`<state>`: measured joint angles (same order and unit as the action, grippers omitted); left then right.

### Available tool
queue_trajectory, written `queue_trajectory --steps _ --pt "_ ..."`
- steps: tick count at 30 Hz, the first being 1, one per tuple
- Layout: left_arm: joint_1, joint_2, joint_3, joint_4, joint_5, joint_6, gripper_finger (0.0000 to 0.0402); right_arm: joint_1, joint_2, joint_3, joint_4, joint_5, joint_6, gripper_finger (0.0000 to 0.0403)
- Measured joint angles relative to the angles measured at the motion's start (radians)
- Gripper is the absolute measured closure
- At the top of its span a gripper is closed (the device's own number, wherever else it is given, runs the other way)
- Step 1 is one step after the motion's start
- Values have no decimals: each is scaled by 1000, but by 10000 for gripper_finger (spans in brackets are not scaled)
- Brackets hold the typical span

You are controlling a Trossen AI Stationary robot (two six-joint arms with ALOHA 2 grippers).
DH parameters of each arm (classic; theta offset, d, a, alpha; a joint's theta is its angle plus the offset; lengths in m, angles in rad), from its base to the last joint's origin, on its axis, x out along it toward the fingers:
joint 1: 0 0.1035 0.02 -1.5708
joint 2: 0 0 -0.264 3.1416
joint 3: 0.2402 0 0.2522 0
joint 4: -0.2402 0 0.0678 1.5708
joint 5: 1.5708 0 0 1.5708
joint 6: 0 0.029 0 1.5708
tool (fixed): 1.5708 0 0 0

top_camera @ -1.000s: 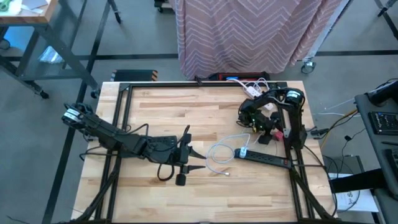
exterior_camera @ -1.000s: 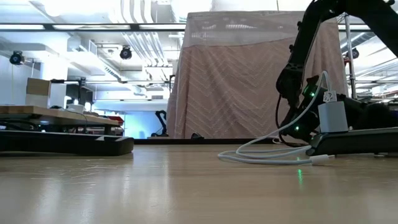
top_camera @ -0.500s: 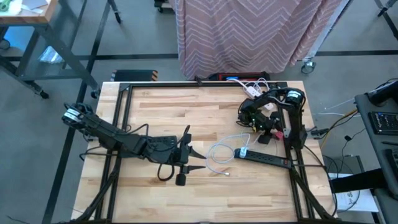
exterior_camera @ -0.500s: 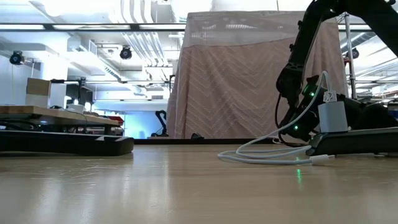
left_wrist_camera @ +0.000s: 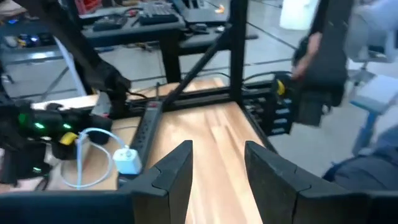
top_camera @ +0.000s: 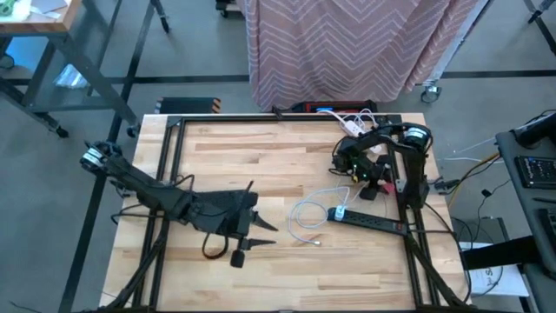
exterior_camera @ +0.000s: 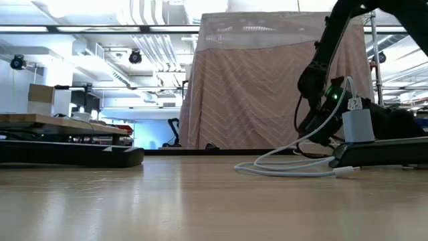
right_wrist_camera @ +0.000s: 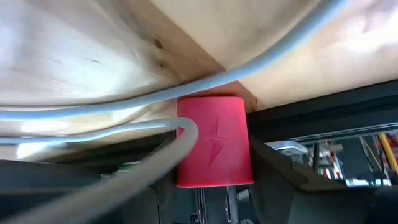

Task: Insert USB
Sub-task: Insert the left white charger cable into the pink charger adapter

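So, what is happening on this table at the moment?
A two-armed robot is working on plugging in a USB part. The right gripper is at the far right of the table, low over a red plug with a grey cable looping in front of it. A power strip with a white charger and a white cable lies nearby. The left gripper hovers near the middle, fingers open and empty.
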<state>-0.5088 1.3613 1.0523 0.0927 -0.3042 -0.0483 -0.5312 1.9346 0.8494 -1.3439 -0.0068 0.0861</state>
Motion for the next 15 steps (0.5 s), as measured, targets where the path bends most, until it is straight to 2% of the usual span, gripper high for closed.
queue_trajectory --steps 4,8,15 --pt "-48 -21 0 -43 0 -15 260 0 -104 4 5 -18 2 263" --pt "-85 -24 0 -64 1 -17 254 0 -230 33 -68 -20 2 263" --pt "-84 -27 0 -59 -7 -17 249 0 -417 116 -114 -19 8 263"
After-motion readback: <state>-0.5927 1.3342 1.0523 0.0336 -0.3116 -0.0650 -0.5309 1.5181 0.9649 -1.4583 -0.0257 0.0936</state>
